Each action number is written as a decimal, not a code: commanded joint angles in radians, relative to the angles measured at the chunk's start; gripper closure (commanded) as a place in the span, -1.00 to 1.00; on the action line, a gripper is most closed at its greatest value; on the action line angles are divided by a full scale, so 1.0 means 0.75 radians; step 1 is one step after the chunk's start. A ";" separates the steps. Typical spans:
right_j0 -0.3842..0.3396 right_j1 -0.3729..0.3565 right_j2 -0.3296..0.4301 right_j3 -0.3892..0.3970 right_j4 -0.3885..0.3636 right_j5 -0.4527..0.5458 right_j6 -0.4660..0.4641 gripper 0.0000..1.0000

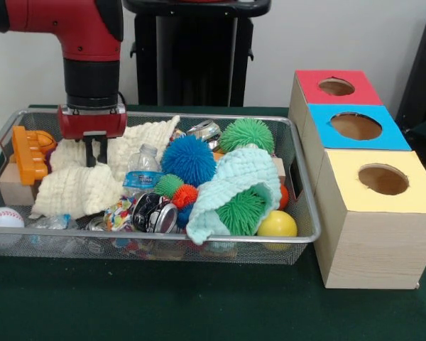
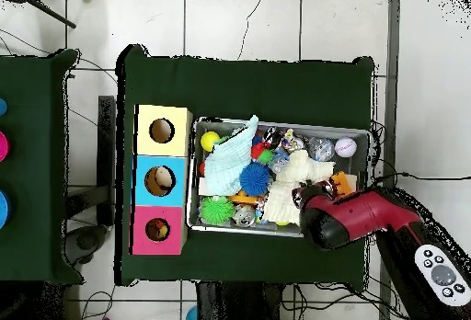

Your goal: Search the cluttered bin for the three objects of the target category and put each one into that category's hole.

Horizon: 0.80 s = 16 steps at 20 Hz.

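Observation:
The bin [image 1: 199, 240] is a silver wire-mesh basket full of clutter; it also shows in the overhead view [image 2: 281, 121]. The hole [image 1: 336, 87] is in the red-faced wooden box at the far end of the box row, and in the overhead view [image 2: 157, 231]. My gripper [image 1: 96, 158] hangs over the bin's left part, its tips closing on a cream cloth [image 1: 78, 188]. In the overhead view the red arm [image 2: 359, 217] covers the gripper.
The bin holds a blue spiky ball [image 1: 189, 159], green spiky balls [image 1: 248, 135], a mint cloth [image 1: 234, 177], a water bottle [image 1: 143, 174], crushed cans [image 1: 155, 212], a yellow ball [image 1: 277, 224], a baseball [image 1: 3, 217] and an orange toy [image 1: 30, 153]. Blue-faced [image 1: 356, 126] and yellow-faced [image 1: 383, 179] boxes stand beside it.

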 commanded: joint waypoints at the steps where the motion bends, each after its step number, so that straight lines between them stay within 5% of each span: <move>1: -0.027 0.011 0.086 0.020 0.205 0.115 -0.194 1.00; 7: -0.104 -0.065 0.236 0.201 0.571 0.123 -0.051 1.00; 16: -0.060 -0.127 0.282 0.318 0.831 -0.029 0.142 1.00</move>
